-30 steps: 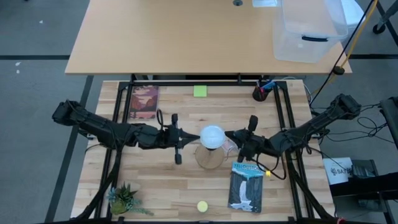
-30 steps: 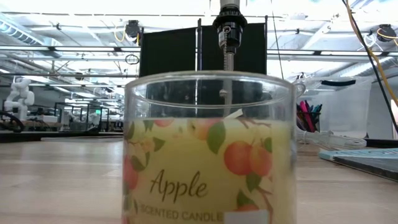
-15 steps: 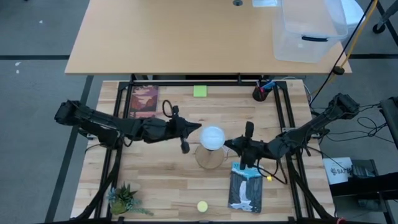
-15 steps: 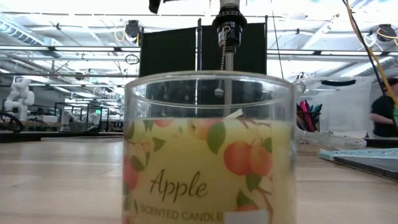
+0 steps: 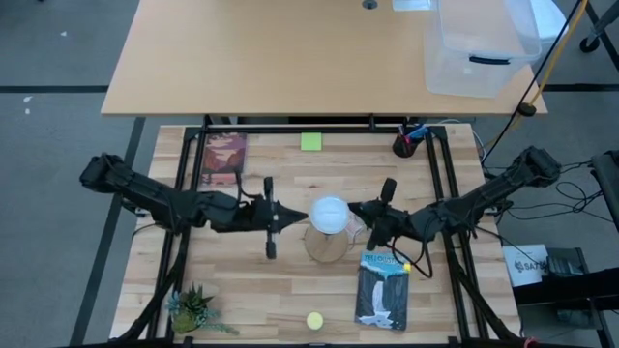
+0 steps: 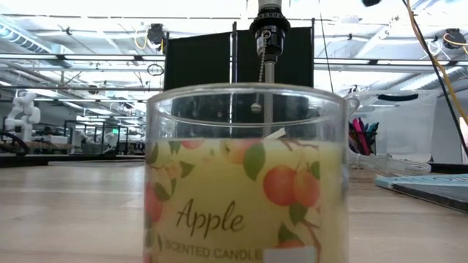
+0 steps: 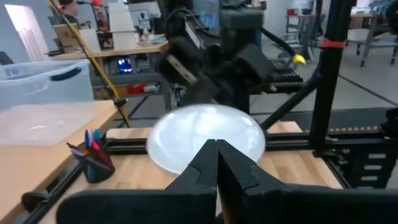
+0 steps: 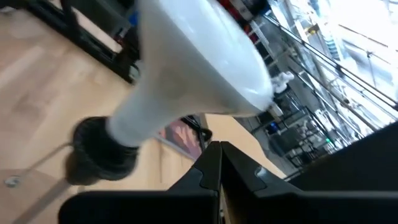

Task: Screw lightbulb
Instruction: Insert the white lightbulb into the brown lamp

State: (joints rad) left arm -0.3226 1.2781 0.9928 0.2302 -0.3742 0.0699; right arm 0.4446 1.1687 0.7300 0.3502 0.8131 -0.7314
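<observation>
- The left jaws [image 7: 216,163] are pressed together with no gap between the tips; nothing is held.
- Just ahead of those closed tips sits the lightbulb [image 7: 208,139], its white globe partly covered by the fingers, its neck hidden below them.
- The right jaws [image 8: 219,163] are likewise closed on nothing, fingers meeting in one seam.
- Just past the right tips the lightbulb [image 8: 205,59] shows from the side, globe tapering down into the black socket [image 8: 99,152]; the screw neck cannot be seen where it enters the socket.
- From above, the lightbulb [image 5: 330,214] stands between the two jaws, the left jaws [image 5: 298,218] just beside it on one side and the right jaws [image 5: 352,209] just beside it on the other; whether either tip touches the globe cannot be told.
- The wooden base [image 5: 326,244] shows only as a part circle under the globe.
- Near the right jaws lies a book [image 5: 381,291] on the counter [image 5: 271,290]; a second book [image 5: 223,158] lies well beyond the left arm.
- Farther out are a small yellow disc [image 5: 314,320], a potted plant [image 5: 191,309], a green note [image 5: 310,142] and a pen cup [image 5: 406,143].
- In the low view an apple candle jar [image 6: 245,175] fills the lower middle of the frame; the socket [image 6: 268,29] with its hanging chain shows above the rim, cut off at the top edge.
</observation>
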